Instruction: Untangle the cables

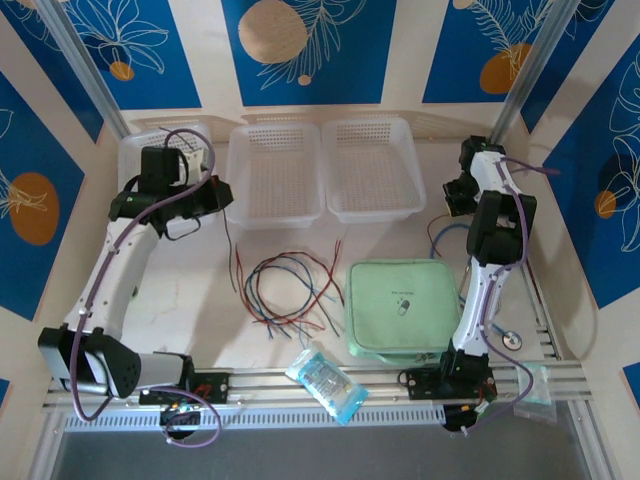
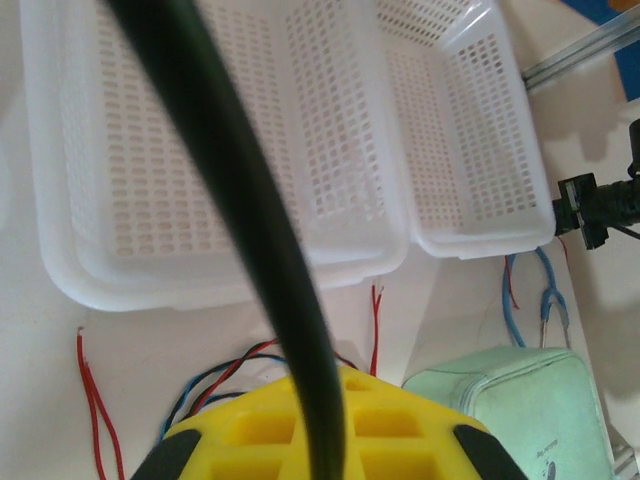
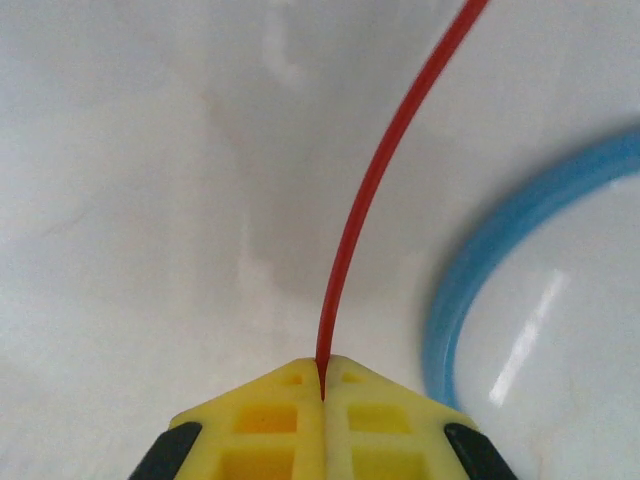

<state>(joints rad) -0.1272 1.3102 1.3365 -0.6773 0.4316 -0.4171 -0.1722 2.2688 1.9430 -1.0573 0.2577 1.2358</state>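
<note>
The job looks barely begun. Most of the cables lie in one heap of overlapping loops at the centre of the top view, red, dark and blue-grey strands crossing each other on the table, just left of the green pouch. One red strand runs down the left side of that heap and seems to lie apart from it, though whether its far end is free I cannot tell. The left gripper, at the bottom of its wrist view, has its yellow fingers together on a dark cable that rises from between them across the white baskets. In the right wrist view the right gripper has its jaws pressed together on a red cable – the strand comes straight out of the seam between the fingers and climbs to the top edge, with a blue tube curving just beside it. So two strands appear to be in hand, one per arm. What is left, by my reading, is nearly everything: drawing the dark one clear of the heap, then separating the remaining loops.
</note>
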